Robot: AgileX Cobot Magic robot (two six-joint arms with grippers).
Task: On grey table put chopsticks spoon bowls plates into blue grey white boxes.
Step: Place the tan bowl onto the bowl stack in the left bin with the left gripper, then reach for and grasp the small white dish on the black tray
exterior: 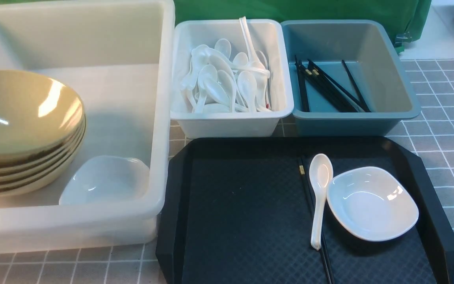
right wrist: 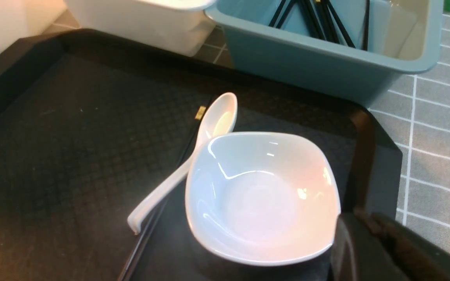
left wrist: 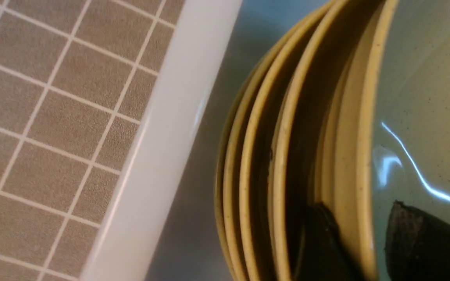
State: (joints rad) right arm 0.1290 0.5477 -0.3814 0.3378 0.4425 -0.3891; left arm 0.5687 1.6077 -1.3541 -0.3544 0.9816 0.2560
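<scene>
Several tan bowls (exterior: 22,130) are stacked inside the large white box (exterior: 160,118), with a white plate (exterior: 105,179) beside them. My left gripper (left wrist: 359,212) straddles the top bowl's rim (left wrist: 350,117); its fingers (left wrist: 416,234) stand apart with a gap to the rim, so it is open. On the black tray lie a spoon (exterior: 319,193), chopsticks (exterior: 309,197) and a second plate (exterior: 371,203). My right gripper (right wrist: 359,224) is shut and empty, just beside that plate (right wrist: 260,195). The small white box (exterior: 231,122) holds several spoons. The blue-grey box (exterior: 349,122) holds chopsticks.
The black tray (exterior: 231,205) lies in front of the two small boxes on the grey table (exterior: 443,134). A green cloth (exterior: 309,10) hangs behind the boxes. The large box's white wall (left wrist: 162,156) runs close alongside the bowl stack.
</scene>
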